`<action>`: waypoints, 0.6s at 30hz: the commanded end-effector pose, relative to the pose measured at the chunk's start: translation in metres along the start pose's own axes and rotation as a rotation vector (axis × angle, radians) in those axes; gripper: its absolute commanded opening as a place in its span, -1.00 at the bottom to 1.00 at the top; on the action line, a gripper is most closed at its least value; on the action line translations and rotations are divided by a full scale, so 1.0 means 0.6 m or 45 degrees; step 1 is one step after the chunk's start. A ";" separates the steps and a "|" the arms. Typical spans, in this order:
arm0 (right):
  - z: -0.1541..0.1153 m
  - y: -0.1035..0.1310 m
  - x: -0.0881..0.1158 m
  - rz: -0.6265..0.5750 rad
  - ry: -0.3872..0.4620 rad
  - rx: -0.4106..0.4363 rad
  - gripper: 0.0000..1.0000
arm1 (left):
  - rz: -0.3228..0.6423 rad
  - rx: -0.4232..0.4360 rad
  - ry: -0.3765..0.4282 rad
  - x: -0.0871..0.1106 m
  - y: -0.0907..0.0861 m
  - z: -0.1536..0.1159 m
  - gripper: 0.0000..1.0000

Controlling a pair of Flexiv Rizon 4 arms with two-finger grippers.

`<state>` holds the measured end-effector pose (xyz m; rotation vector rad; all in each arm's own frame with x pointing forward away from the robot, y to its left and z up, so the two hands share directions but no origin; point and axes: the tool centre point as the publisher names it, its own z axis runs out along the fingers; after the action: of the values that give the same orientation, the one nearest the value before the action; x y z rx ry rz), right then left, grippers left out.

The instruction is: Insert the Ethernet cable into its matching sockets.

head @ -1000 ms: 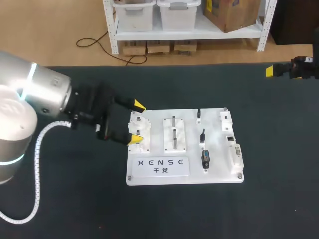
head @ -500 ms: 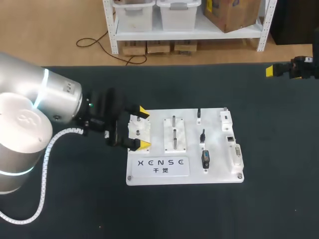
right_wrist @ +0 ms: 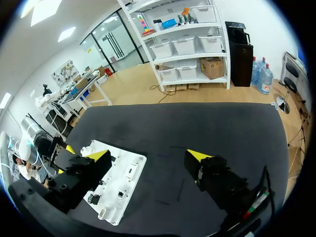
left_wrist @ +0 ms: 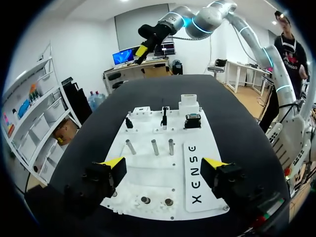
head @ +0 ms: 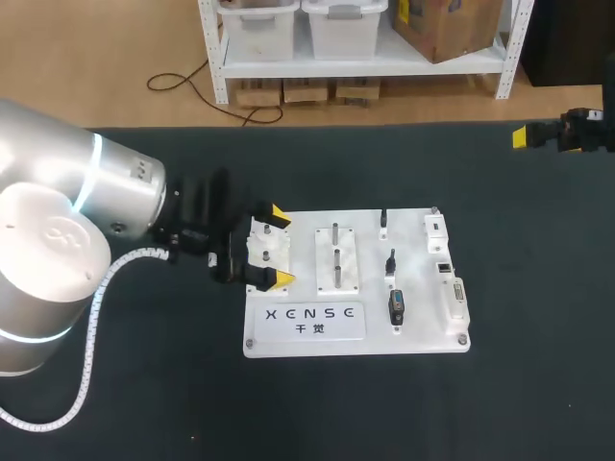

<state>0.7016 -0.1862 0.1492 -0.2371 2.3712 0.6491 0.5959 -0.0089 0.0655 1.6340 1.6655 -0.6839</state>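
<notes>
**Insertion not begun; both tools empty**

Our left tool (head: 279,246) stands wide open over the left end of the white board (head: 423,336), centre-left of the head view, and holds nothing. Our right tool (right_wrist: 148,155), at the upper right edge above the tabletop (head: 538,288), is likewise spread and empty. We cannot identify the Ethernet cable for certain. Small dark connectors (head: 395,307) sit toward the board's right. We judge the whole task is left to do.

Left claw (head: 281,246) at board's (head: 423,288) left edge

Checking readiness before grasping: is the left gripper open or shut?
Open: the left gripper has yellow-tipped fingers wide apart over the white rectangular board, nothing between.
</notes>
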 end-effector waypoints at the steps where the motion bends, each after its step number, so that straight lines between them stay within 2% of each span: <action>1: -0.001 0.001 0.000 0.000 0.000 0.003 1.00 | -0.001 -0.001 0.005 -0.001 0.000 0.003 1.00; 3: -0.001 0.001 0.000 0.000 0.000 0.003 1.00 | -0.001 -0.001 0.005 -0.001 0.000 0.003 1.00; 7: 0.026 0.039 -0.006 0.039 0.105 0.065 1.00 | -0.001 -0.001 0.005 -0.001 0.000 0.003 1.00; 13: 0.047 0.106 -0.007 0.024 0.225 0.205 1.00 | -0.001 -0.001 0.005 -0.001 0.000 0.003 1.00; 17: 0.059 0.157 0.006 -0.015 0.347 0.309 1.00 | -0.001 -0.001 0.005 -0.001 0.000 0.003 1.00; 18: 0.062 0.169 0.011 -0.033 0.377 0.363 1.00 | -0.001 -0.001 0.005 -0.001 0.000 0.003 1.00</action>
<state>0.6904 -0.1036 0.1490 -0.3092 2.6234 0.5917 0.5958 -0.0088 0.0652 1.6333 1.6644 -0.6843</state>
